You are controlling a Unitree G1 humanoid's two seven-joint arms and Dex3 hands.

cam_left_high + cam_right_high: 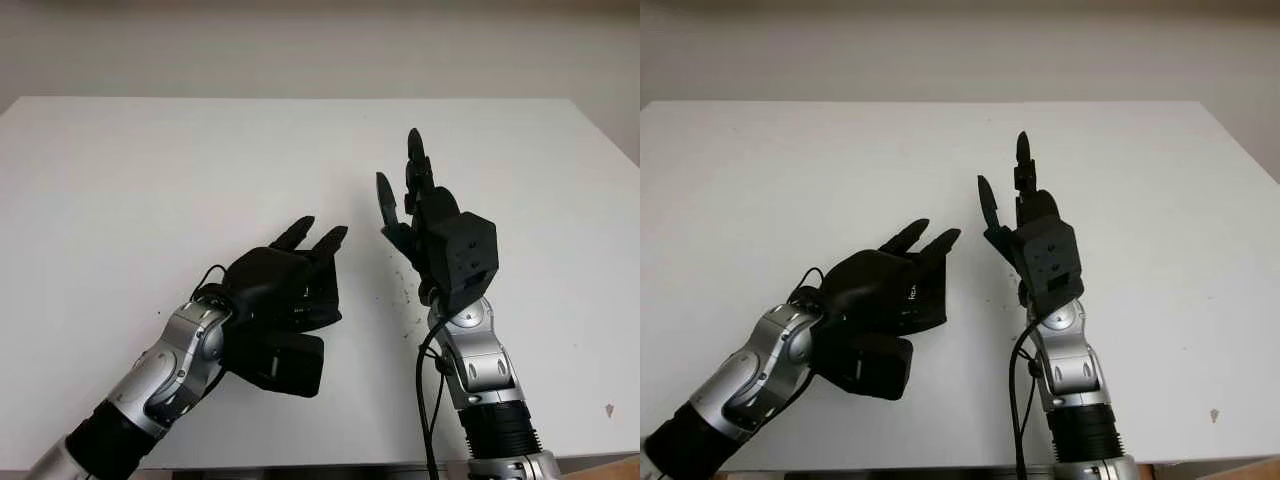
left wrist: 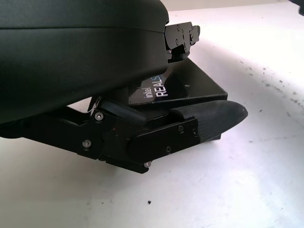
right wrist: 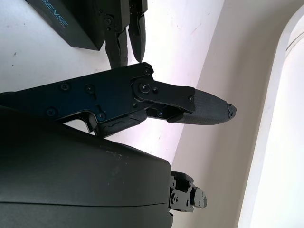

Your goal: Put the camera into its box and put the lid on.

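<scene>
A closed black camera box (image 1: pixel 290 366) printed with Intel RealSense lettering (image 2: pixel 159 88) lies on the white table (image 1: pixel 140 180) some way back from the front edge. My left hand (image 1: pixel 318 238) hovers right over it, palm above the lid and fingers pointing past the box toward the far side. Its thumb (image 2: pixel 209 118) runs along the box's side without clearly gripping it. My right hand (image 1: pixel 400 200) is raised upright to the right of the box, holding nothing. The right wrist view catches a corner of the box (image 3: pixel 61 23) with the left hand's fingertips (image 3: pixel 124 40) beside it. I see no camera outside the box.
The table's front edge runs just below both forearms. Small dark specks (image 1: pixel 410 290) dot the surface by the right wrist. A pale wall stands behind the far edge.
</scene>
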